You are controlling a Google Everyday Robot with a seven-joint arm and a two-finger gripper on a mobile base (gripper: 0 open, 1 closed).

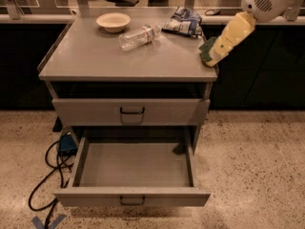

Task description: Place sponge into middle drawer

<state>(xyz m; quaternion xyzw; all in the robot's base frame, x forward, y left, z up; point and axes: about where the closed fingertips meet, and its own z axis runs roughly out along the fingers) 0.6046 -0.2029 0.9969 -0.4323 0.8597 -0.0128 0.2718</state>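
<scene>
Grey metal makes up the nearest thing, the middle drawer (133, 165), pulled fully out at the bottom of the cabinet with its flat floor bare and its small dark bar handle (132, 202) facing the camera. To its left a black cable (44, 175) loops over the speckled floor. Above the open drawer, the drawer with the taller front panel (131, 111) is closed. Farther back lies the cabinet top (95, 56): a clear plastic bottle (139, 35) lies on its side near the middle, a pale bowl (113, 21) stands behind it to the left, and a blue-and-white snack bag (183, 22) rests toward the back right. At the right edge of that top, the gripper (219, 50) reaches down at a slant from the upper right, its pale yellow fingers (233, 32) open and clear of the sponge (206, 50). The sponge lies on the cabinet top near its right edge, green face turned toward the cabinet, well above and apart from the open middle drawer.
</scene>
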